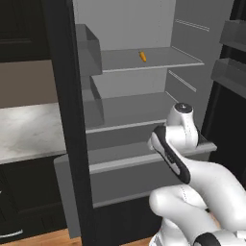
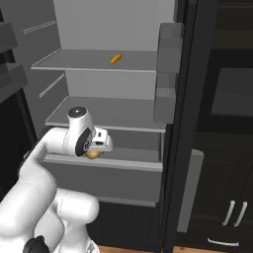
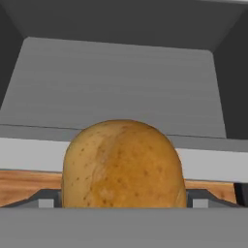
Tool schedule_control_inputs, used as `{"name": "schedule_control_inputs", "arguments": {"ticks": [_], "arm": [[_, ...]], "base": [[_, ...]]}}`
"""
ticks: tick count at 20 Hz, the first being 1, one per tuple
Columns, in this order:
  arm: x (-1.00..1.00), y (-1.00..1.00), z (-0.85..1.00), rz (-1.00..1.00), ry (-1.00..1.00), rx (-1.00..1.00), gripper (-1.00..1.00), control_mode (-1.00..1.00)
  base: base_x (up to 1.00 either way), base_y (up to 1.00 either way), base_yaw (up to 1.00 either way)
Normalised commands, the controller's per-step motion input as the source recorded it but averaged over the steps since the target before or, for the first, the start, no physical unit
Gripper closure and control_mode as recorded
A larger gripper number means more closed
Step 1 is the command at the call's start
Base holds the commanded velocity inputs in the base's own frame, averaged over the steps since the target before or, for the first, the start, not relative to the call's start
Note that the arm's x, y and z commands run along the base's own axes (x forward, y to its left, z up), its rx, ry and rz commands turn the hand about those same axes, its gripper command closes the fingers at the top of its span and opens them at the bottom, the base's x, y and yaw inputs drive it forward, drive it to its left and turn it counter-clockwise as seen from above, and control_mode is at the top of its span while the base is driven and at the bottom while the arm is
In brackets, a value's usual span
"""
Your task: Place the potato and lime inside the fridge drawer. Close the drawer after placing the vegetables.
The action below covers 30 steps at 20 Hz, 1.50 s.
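My arm point(image 1: 202, 178) is glossy white, built from fat rounded segments that bulge like bent tubes. In the left base view a black oval band point(image 1: 172, 156) runs along the side of one link, and a dark round cap point(image 1: 182, 107) with a small white mark tops the joint at about 12 o'clock from it. In the right base view the same cap point(image 2: 75, 112) looks grey-black, and a dark disc point(image 2: 82, 144) faces me on the wrist. A black joint ring point(image 2: 35, 243) sits at 7 o'clock, low on the body.
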Motion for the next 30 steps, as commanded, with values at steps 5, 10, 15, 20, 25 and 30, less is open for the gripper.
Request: {"name": "schedule_control_inputs", "arguments": {"ticks": [5, 10, 15, 20, 25, 30], "arm": [[0.73, 0.03, -0.23, 0.01, 0.01, 0.0, 1.0, -1.0], [0.65, 0.03, -0.21, 0.05, 0.08, 0.0, 1.0, -1.0], [0.12, 0.0, -0.7, 0.08, 0.08, 0.0, 1.0, -1.0], [-0.18, -0.01, -0.6, 0.05, 0.06, 0.0, 1.0, -1.0], [-0.9, -0.17, -0.1, 0.0, 0.09, 0.05, 1.0, -1.0], [-0.38, -0.12, 0.08, 0.0, 0.18, 0.07, 1.0, -1.0]], "base": [[0.0, 0.0, 0.0], [0.0, 0.0, 0.0], [0.0, 0.0, 0.0], [0.0, 0.0, 0.0], [0.0, 0.0, 0.0], [0.0, 0.0, 0.0]]}}
